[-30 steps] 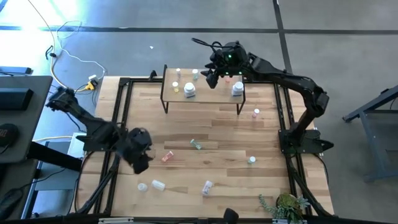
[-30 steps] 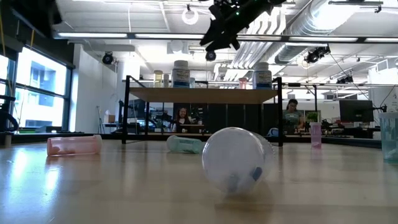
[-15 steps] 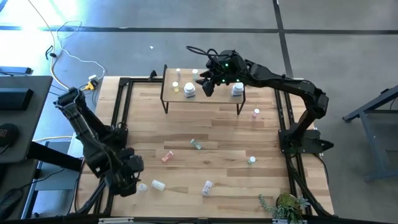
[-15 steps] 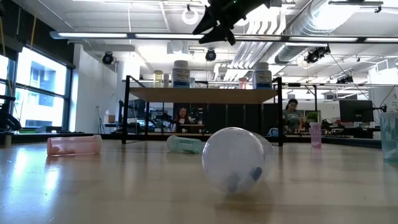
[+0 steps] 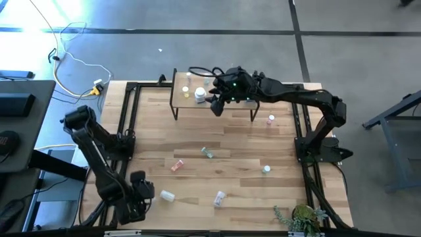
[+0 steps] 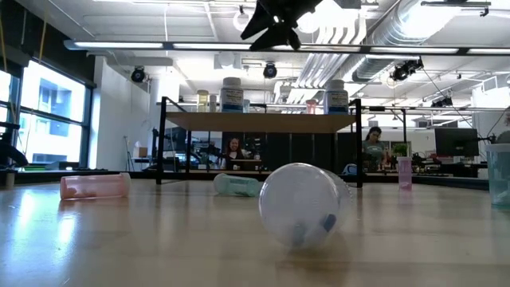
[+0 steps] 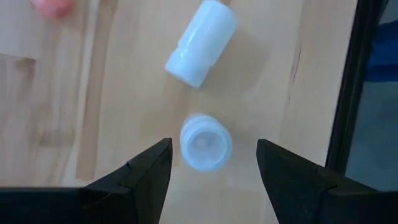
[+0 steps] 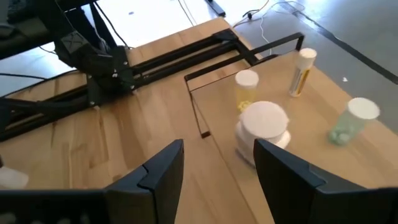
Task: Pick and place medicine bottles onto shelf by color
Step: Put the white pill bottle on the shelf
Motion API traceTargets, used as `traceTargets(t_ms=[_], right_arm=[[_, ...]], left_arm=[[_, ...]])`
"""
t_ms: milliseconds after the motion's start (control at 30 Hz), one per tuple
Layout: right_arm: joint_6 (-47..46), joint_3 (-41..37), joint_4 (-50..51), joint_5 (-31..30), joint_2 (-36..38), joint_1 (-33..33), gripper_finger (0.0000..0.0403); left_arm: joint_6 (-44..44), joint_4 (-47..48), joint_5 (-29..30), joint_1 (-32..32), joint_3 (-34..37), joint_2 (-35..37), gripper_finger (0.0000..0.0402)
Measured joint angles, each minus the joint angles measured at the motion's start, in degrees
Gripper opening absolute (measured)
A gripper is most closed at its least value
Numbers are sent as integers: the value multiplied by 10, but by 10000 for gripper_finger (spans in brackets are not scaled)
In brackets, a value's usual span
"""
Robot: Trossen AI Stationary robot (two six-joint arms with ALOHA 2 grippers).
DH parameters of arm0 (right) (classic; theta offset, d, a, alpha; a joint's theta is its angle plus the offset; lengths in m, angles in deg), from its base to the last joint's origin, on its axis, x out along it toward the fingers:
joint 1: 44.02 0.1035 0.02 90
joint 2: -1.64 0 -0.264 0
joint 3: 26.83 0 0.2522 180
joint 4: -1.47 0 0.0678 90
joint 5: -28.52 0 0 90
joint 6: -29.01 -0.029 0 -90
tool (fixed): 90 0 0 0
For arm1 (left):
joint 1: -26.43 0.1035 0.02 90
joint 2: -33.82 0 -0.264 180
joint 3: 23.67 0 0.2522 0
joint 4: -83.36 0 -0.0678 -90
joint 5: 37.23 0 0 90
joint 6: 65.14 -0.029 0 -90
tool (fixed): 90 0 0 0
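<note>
My left gripper (image 5: 141, 193) (image 7: 212, 149) hangs open near the table's near left corner, pointing down. Its fingers stand on either side of a small white bottle (image 7: 205, 142) that stands upright on its base, and do not touch it. A second white bottle (image 7: 200, 42) (image 5: 167, 195) lies on its side just beyond. My right gripper (image 5: 216, 105) (image 8: 217, 158) is open and holds nothing, above the front edge of the shelf (image 5: 187, 104) (image 8: 217, 106). On the shelf stand two white jars (image 8: 262, 127), two yellow bottles (image 8: 245, 87) and a green one (image 8: 351, 121).
More bottles lie on the tabletop: a pink-orange one (image 5: 177, 165), a green one (image 5: 207, 153), a white one (image 5: 219, 197), one at the right (image 5: 266, 170) and a pink one (image 5: 271, 120). A clear bottle (image 6: 303, 203) lies close to the low camera. A black frame rail (image 7: 354, 93) runs beside my left gripper.
My left gripper has gone toward the table's near left corner and down, rolling as it went, and now straddles the small upright white bottle. My right gripper has moved from over the shelf's back toward the shelf's front edge and the table's left. No bottle has moved.
</note>
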Motion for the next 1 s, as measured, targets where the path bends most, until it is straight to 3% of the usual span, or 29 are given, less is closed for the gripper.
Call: traceTargets(t_ms=[400,733,1000], right_arm=[[-13,0,8,0,0,30,186],[-26,0,37,-8,0,41,186],[-37,0,57,-20,-1,43,186]], left_arm=[[21,-12,-2,0,0,-49,217],[26,-23,-1,0,0,-65,123],[40,-19,-16,11,0,-51,134]])
